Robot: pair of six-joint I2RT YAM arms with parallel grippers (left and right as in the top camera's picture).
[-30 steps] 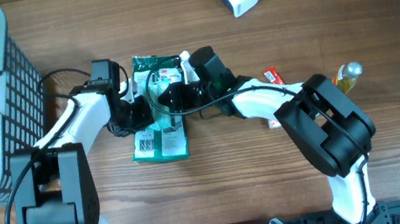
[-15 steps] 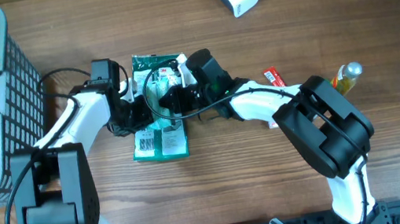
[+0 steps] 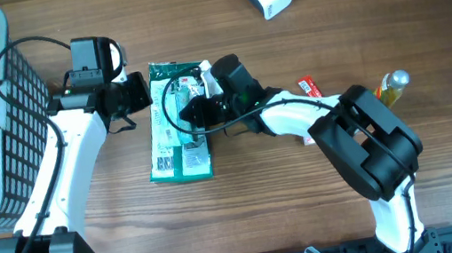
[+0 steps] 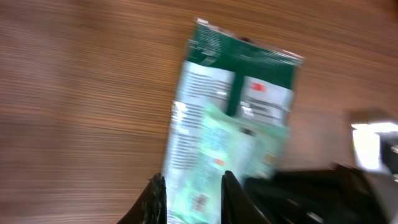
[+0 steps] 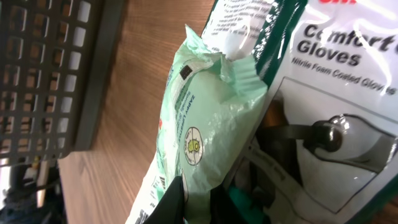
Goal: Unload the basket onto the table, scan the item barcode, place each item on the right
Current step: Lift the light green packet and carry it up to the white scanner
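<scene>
Right fingers (image 5: 174, 202) pinch the crinkly pale-green pouch (image 5: 205, 118) (glossy plastic); left fingers (image 4: 231, 198) parted, empty.

A grey mesh basket (image 3: 24, 94) stands at the left edge of the wooden table (image 3: 424, 7). Well to the right is a gold-capped bottle (image 3: 393, 85), with a small red packet (image 3: 309, 87) near it, both partly hidden.

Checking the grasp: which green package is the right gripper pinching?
The pale mint pouch lying on the dark green gloves pack; the right gripper grips its edge.
</scene>
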